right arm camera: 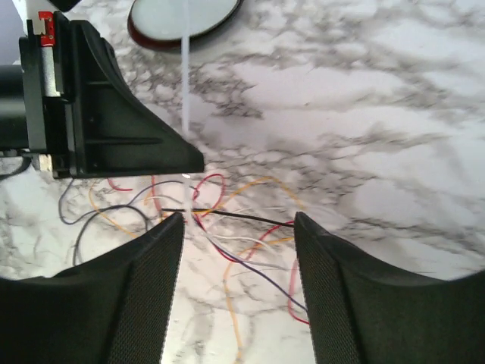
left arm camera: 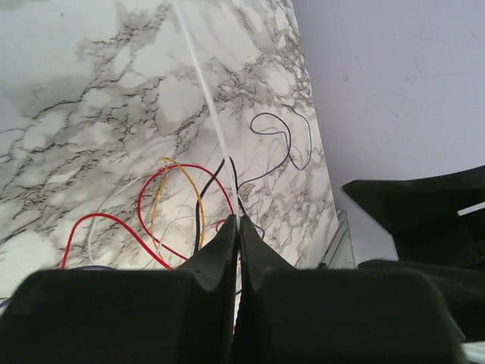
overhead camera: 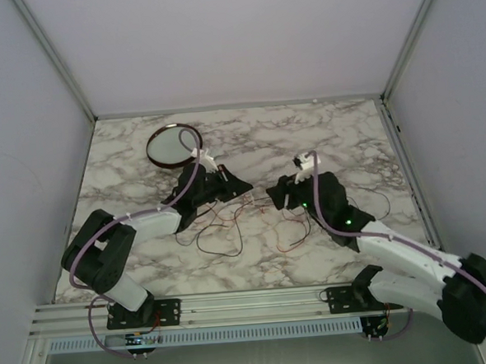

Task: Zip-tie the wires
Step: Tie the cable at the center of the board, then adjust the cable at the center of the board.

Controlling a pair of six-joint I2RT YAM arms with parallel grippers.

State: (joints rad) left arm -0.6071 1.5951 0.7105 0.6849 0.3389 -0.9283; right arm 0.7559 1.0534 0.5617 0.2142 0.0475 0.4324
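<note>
The left fingers [left arm camera: 216,262] are seen pressed flat together, and a thin, pale zip tie [left arm camera: 207,98] is clenched at their tips, from where it runs straight away over the marble. Two black strands come in at the same tips; whether they are pinched as well cannot be told. The right fingers [right arm camera: 151,273] are held apart and released, with nothing gripped, and are set well above the bench [right arm camera: 394,114]. The wires [right arm camera: 242,219] are found between and just ahead of them. They form a loose tangle of red, black, yellow, white and violet strands lying on the marble, and one black strand is stretched across the gap from beside one fingertip to beside the other. In the right wrist view, the black tip of the left fingers is seen just beyond this tangle, and the zip tie runs on from it toward a round, dark-rimmed dish [right arm camera: 182,15]. From above, the two arms are seen meeting near the middle of the bench, with the tangle spread under and between them and trailing in loops toward the near edge. The dish lies farther back on the left, apart from the wires, and is partly crossed by the left arm's lilac cable [overhead camera: 196,164]. The bench is enclosed on three sides by pale walls [overhead camera: 218,43].
</note>
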